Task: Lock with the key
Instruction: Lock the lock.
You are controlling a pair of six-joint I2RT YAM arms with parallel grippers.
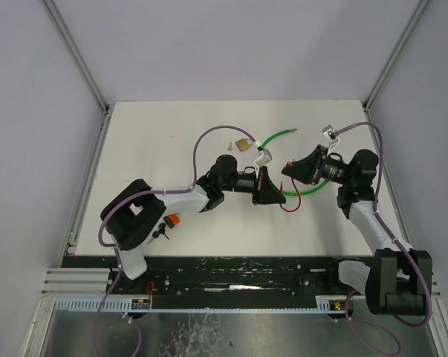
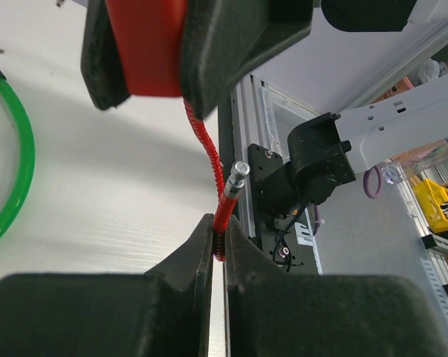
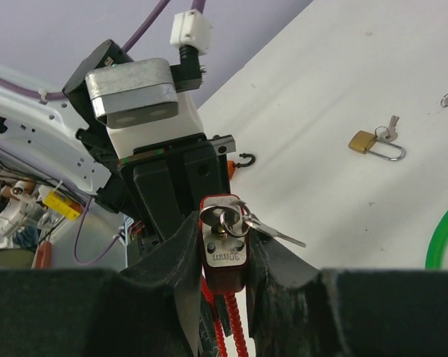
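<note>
A red padlock (image 3: pixel 225 256) with a red coiled cable shackle (image 2: pixel 206 149) is held up between both grippers. My right gripper (image 3: pixel 224 249) is shut on the padlock's body. A key (image 3: pixel 222 220) sits in its keyhole, with a ring and a second key hanging to the right. My left gripper (image 2: pixel 220 236) is shut on the red cable just below its free metal tip (image 2: pixel 237 175). In the top view the left gripper (image 1: pixel 270 192) and the right gripper (image 1: pixel 290 169) meet at the table's middle, with the cable loop (image 1: pixel 292 202) hanging below them.
A small brass padlock with keys (image 1: pixel 242 144) lies behind the grippers and shows in the right wrist view (image 3: pixel 366 141). A green cable (image 1: pixel 277 137) curves at the back. An orange tag with black keys (image 1: pixel 169 223) lies near the left arm.
</note>
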